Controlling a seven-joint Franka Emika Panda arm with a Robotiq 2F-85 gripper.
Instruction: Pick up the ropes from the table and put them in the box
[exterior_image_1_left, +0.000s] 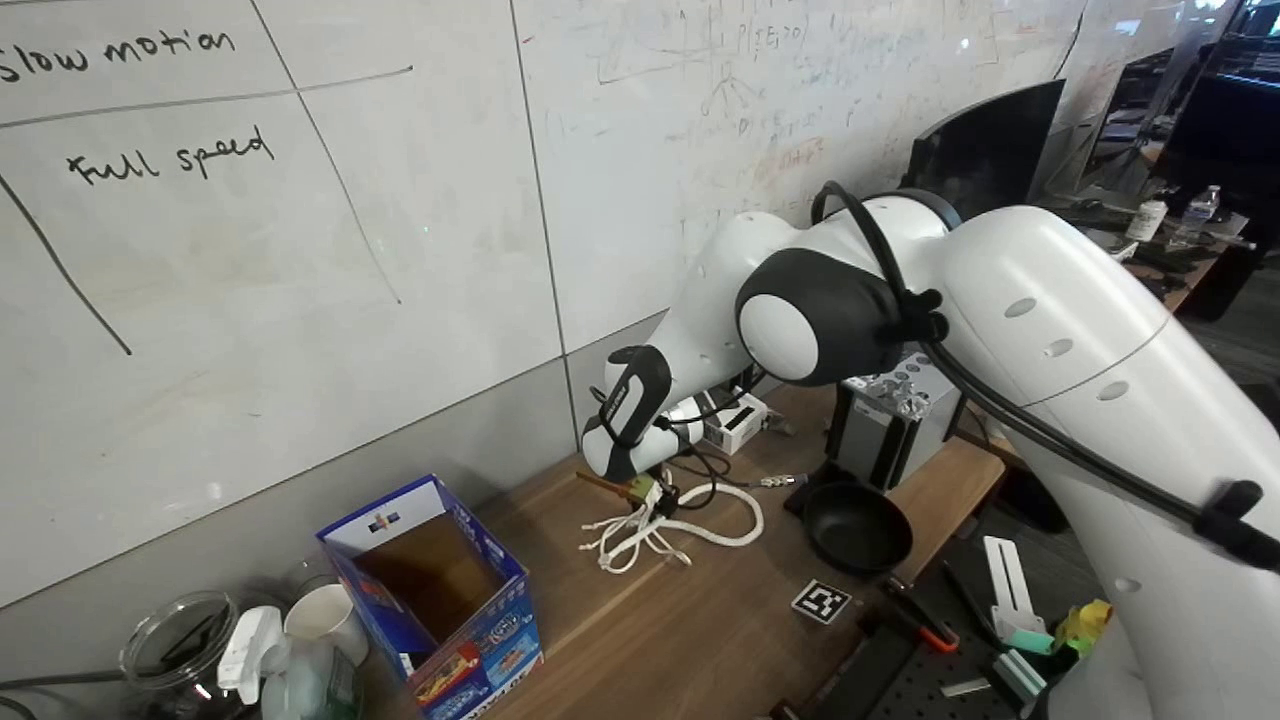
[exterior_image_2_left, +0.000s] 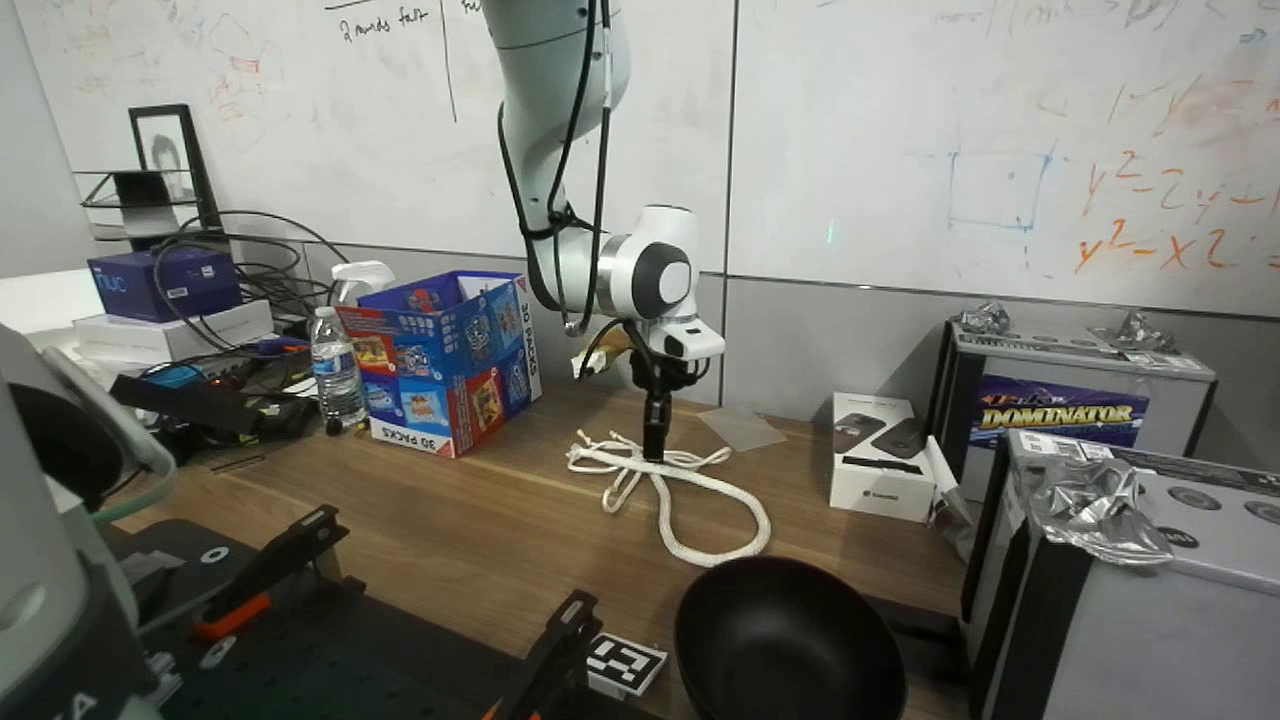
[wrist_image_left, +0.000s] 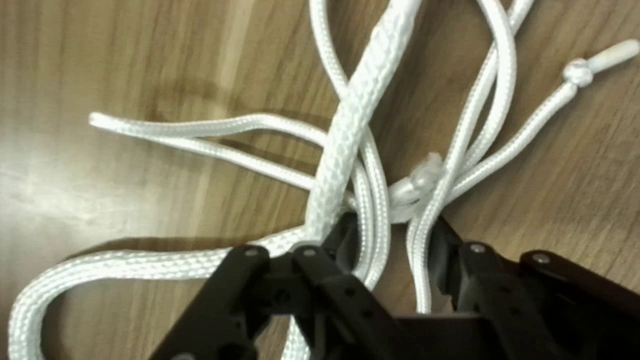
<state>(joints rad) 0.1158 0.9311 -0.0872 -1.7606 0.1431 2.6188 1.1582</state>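
The white ropes lie in loose loops on the brown wood-grain table (exterior_image_1_left: 690, 640), under my gripper; they show in both exterior views (exterior_image_1_left: 735, 541) (exterior_image_2_left: 666, 515) and in the wrist view (wrist_image_left: 340, 145). My gripper (exterior_image_2_left: 654, 448) points straight down with its fingertips at the ropes, near the tabletop. In the wrist view the jaws (wrist_image_left: 392, 227) are partly apart, with several thin cords between them and bare table showing between the cords. A thicker cord passes outside the left finger. The open blue box (exterior_image_1_left: 470, 655) (exterior_image_2_left: 450, 375) stands upright on the table, beside the ropes and apart from them.
A black bowl (exterior_image_1_left: 858, 528) (exterior_image_2_left: 785, 640) stands close to the rope loop. A printed marker (exterior_image_1_left: 822, 601) lies near it. A white phone box (exterior_image_2_left: 880, 470) and grey units (exterior_image_2_left: 1100, 600) stand beyond. A water bottle (exterior_image_2_left: 337, 370) and spray bottle (exterior_image_1_left: 300, 675) stand by the blue box. A whiteboard wall (exterior_image_1_left: 430, 250) rises behind.
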